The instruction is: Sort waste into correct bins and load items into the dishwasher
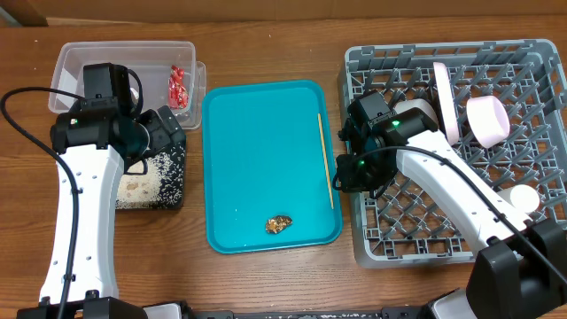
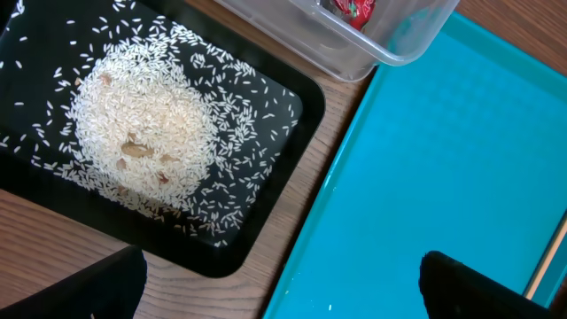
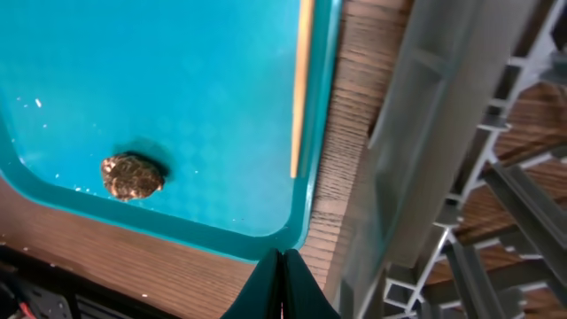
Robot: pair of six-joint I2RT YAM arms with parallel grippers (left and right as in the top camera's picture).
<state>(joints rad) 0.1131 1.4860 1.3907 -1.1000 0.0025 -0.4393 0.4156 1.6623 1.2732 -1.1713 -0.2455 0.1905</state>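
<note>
A black tray (image 2: 297,124) holds a heap of white rice (image 2: 146,133). Behind it, a red wrapper (image 1: 178,86) lies in the clear tub (image 1: 80,62). My left gripper (image 2: 283,297) hangs open and empty over the gap between the black tray and the teal tray (image 1: 266,159). One chopstick (image 1: 325,159) and a brown scrap (image 1: 279,224) lie on the teal tray. My right gripper (image 3: 282,266) is shut on nothing, above the strip of table between the teal tray and the grey dish rack (image 1: 532,53). An upright plate (image 1: 446,97), a pink cup (image 1: 487,121) and a white cup (image 1: 523,197) sit in the rack.
A few stray rice grains lie on the teal tray's left edge (image 2: 354,266). The rack's grey wall (image 3: 416,133) stands just right of my right fingers. Bare wooden table shows along the front edge.
</note>
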